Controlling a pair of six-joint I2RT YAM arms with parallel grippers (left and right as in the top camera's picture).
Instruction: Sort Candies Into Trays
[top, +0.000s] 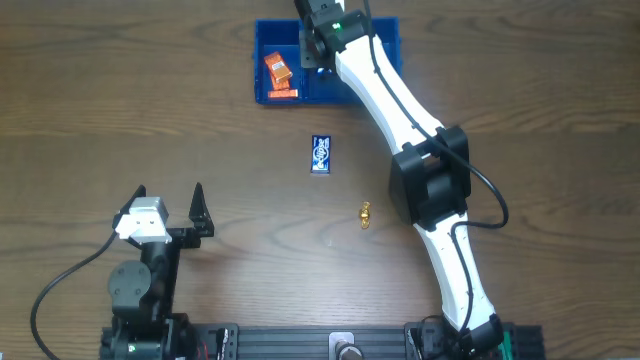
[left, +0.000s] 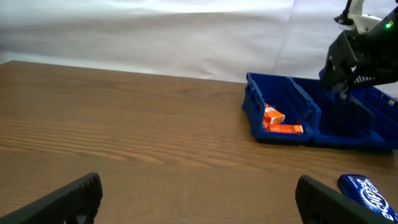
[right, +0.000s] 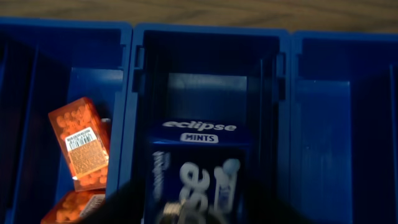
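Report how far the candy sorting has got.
Done: three orange candy boxes lie in an end compartment of the blue tray. In hand: the right gripper holds a mint box at the middle compartment. Left: a second mint box and a gold-wrapped candy on the table; the left gripper is open.

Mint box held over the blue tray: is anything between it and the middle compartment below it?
Nothing visible. The mint box hangs over the middle compartment, whose visible floor looks bare. The orange candy boxes lie in the neighbouring compartment, past a divider.
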